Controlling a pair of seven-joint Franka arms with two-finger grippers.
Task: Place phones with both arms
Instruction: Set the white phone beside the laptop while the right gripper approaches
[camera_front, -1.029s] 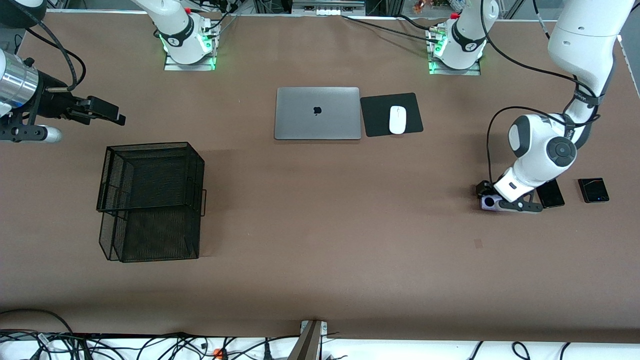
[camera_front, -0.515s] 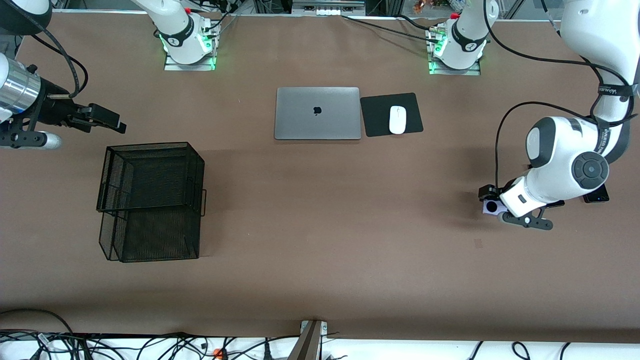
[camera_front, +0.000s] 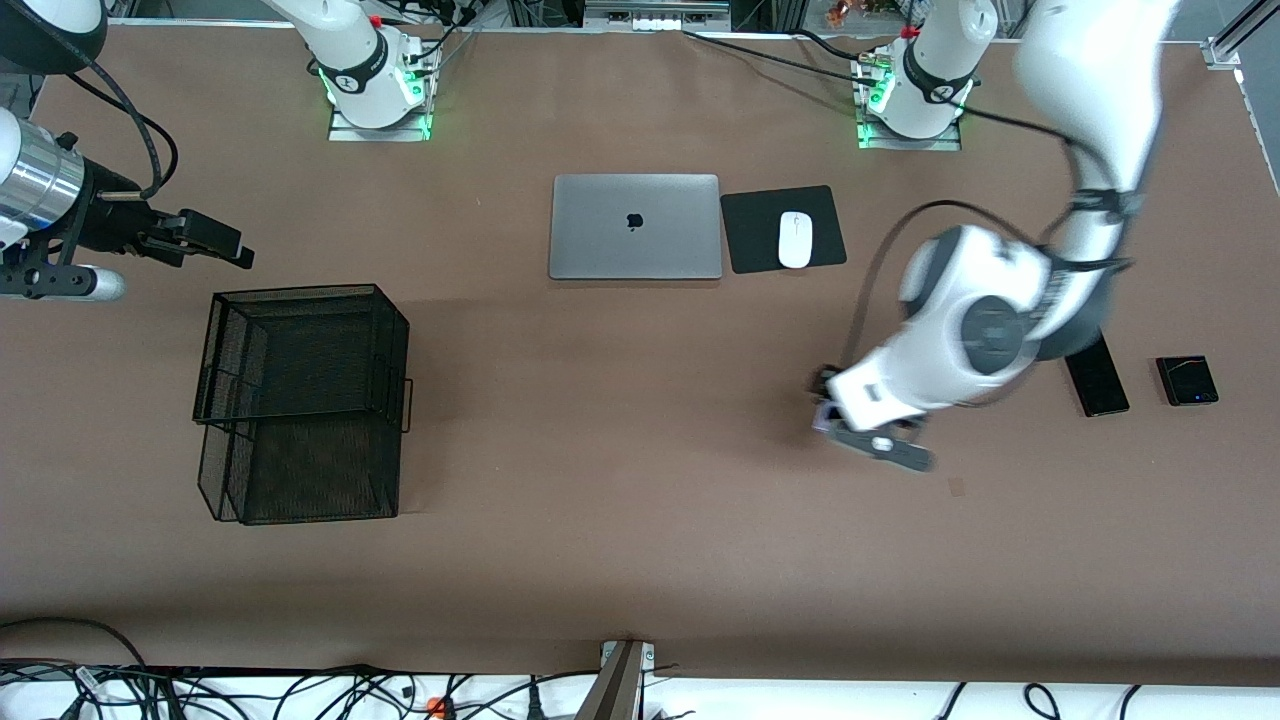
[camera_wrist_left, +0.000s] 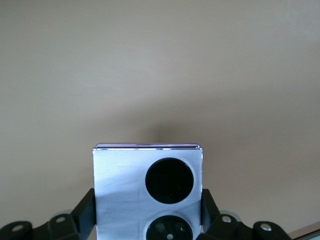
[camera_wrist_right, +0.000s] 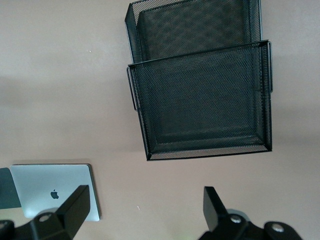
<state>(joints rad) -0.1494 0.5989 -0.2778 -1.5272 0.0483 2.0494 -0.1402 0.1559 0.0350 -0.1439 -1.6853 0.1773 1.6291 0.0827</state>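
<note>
Brown tabletop, mostly bare at centre. Left gripper (camera_front: 828, 415) is raised over it, clamped on the lavender-white phone (camera_wrist_left: 148, 192) by its side edges, lenses facing the wrist camera. Long black phone (camera_front: 1097, 380) and small black phone (camera_front: 1187, 380) lie at the left arm's end. Right gripper (camera_front: 215, 240) waits beside the mesh tray (camera_front: 300, 400), fingers apart.

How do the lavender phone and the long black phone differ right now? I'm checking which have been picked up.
The lavender phone is clamped in the left gripper above bare table; the long black phone lies flat on the table, untouched. The lavender phone is small, squarish and pale with black camera circles; the long black phone is a slim dark slab. Neither is in the mesh tray.
</note>
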